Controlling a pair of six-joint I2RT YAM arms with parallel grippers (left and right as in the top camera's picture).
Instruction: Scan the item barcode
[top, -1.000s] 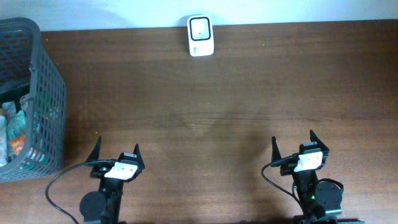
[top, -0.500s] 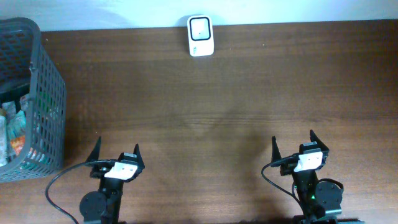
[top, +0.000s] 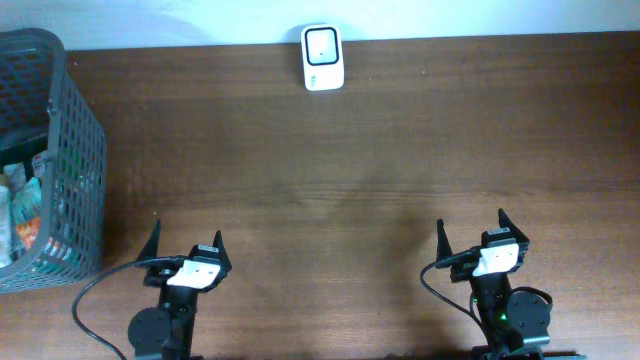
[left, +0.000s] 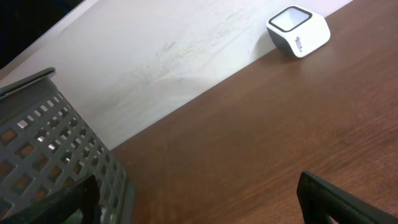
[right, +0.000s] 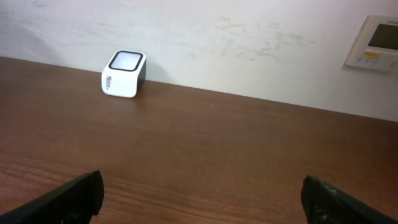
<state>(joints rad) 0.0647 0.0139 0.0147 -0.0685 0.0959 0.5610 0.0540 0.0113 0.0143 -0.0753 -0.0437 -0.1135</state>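
No change vs. a sec ago: both arms parked at near edge, nothing shifted, so task not yet begun. Jaws of left tool (top: 187, 237) wide, empty; right tool (top: 471, 224) ditto. Task items: packets (top: 20, 215) inside grey basket (top: 85, 130), far left of surface (top: 350, 160), near left tool. White scanner (top: 323, 57) at far edge, centre, well apart from both tools. Obstruction: basket wall betw. left tool & packets; approach prob. from above.

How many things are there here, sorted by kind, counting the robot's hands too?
Robot hands: 2 (left hand, right hand, both open)
White scanner: 1
Grey basket: 1
Packets in the basket: mostly hidden, not counted
Total: 4
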